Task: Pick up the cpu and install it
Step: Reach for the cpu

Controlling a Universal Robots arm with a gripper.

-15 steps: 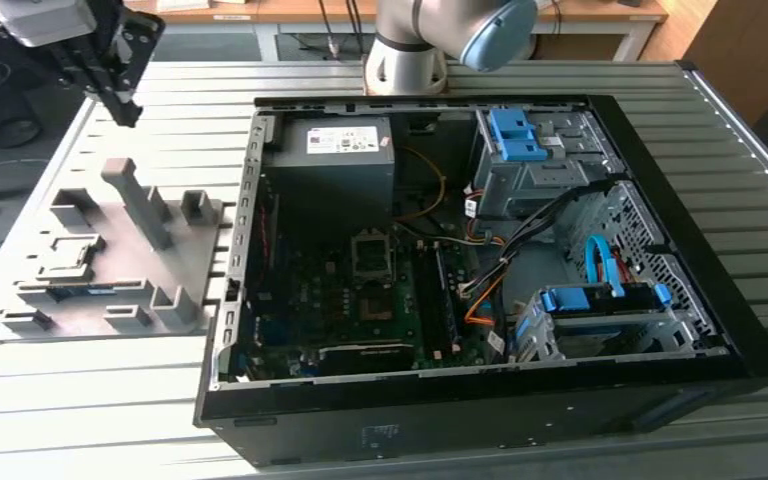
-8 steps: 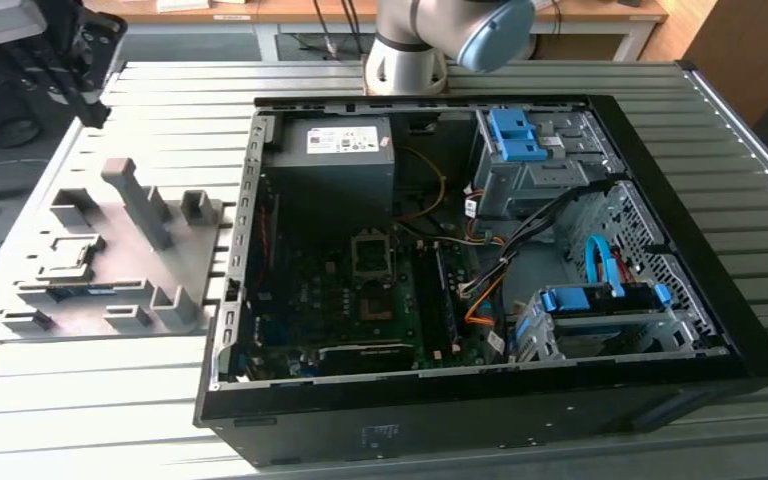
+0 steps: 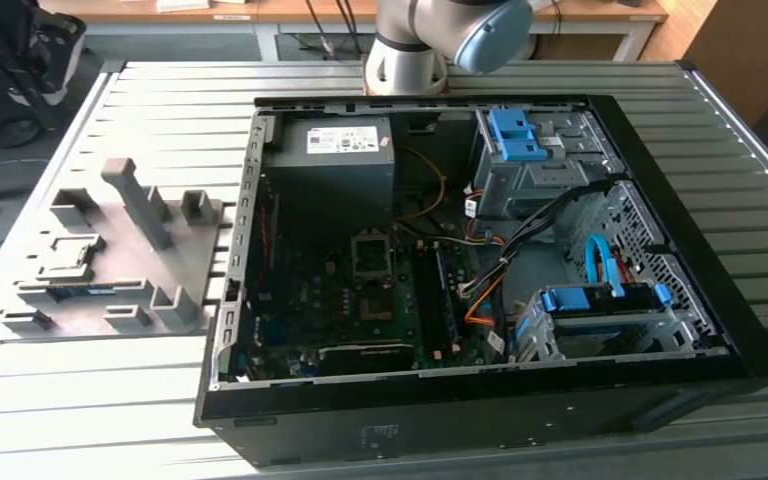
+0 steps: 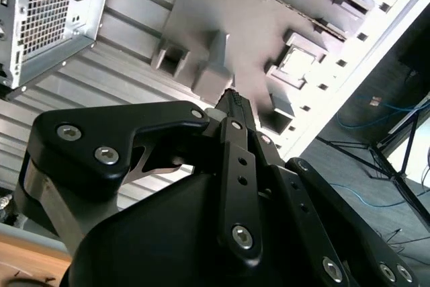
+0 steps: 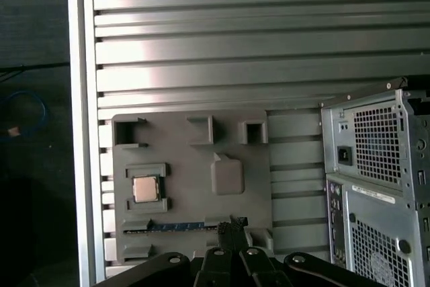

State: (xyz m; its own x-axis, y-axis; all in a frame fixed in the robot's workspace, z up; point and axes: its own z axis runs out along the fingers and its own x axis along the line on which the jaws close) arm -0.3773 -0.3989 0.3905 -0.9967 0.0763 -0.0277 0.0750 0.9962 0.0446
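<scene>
– Where is the cpu?

– In the first wrist view it lies flat, metal top up, in a square pocket of the grey holder. It is just beside the holder's long slot, where the memory stick sits.

– And the gripper?

– It hangs well above the holder, pointing down at it and touching nothing. Its tips are over the holder's memory-stick side, apart from the cpu's pocket.

– Is it gripping anything?

– No. In the second wrist view the two fingers are clenched, tips pressed together with nothing between them.

– How is the arm posed?

– In the exterior view the open computer case sits beside the holder, on the exterior view's right of it, both on the slatted table. The arm's base rises behind the case, farther from the holder than the case's near wall, with a blue-capped joint bent over just above it.
</scene>
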